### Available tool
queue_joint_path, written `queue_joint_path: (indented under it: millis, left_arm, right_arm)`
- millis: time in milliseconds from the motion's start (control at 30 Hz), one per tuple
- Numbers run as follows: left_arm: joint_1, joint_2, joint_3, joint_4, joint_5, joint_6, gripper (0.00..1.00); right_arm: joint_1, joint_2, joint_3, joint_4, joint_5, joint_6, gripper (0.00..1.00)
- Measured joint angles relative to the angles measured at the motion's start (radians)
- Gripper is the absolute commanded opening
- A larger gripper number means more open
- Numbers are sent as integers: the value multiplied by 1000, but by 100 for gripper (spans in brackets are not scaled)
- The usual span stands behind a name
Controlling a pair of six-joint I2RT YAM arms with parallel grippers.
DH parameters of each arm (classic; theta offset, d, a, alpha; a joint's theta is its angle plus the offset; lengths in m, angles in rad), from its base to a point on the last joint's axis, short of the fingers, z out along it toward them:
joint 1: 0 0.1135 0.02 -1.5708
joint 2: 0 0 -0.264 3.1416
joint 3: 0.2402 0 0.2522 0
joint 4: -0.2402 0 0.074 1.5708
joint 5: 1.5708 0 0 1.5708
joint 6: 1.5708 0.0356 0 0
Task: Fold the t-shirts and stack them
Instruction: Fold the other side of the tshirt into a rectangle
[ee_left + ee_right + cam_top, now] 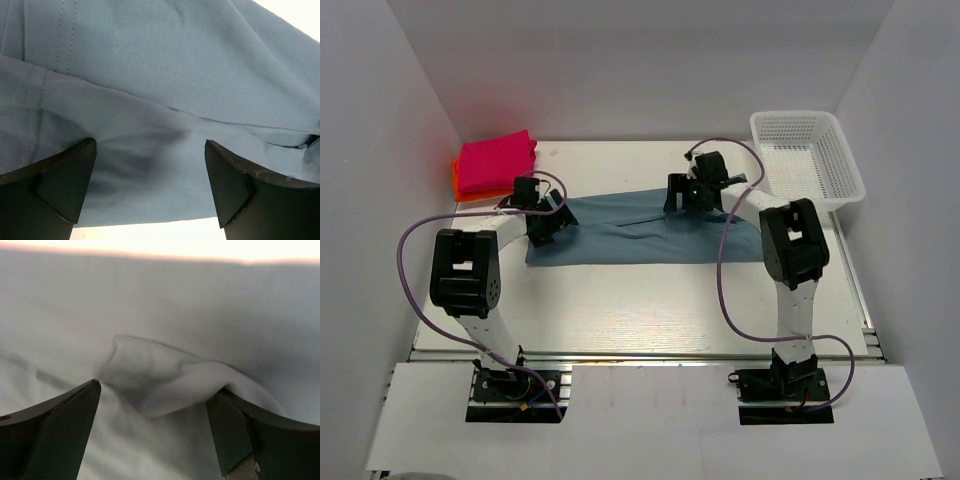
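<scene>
Though mostly flat, the teal t-shirt shows soft creases

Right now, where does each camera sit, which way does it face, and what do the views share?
Top external: above and behind the arm bases, looking down at the table; left arm, right arm, teal-blue t-shirt, pink t-shirt, white mesh basket.
Left wrist: on the left arm, facing down at the t-shirt's stitched hem; open left gripper.
Right wrist: on the right arm, facing a raised fold; open right gripper.
Shared: the teal-blue t-shirt.
</scene>
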Motion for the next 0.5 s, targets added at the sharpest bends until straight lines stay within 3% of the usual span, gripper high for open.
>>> queue_joint_path:
  millis: [233, 500]
  left_arm:
    - [1, -18, -16, -18, -23, 7, 100]
    - [1, -47, -37, -56, -59, 17, 100]
  right_arm:
    - [-2, 121, 194, 127, 129, 26, 89]
    - [-17, 96, 323, 124, 224, -20, 89]
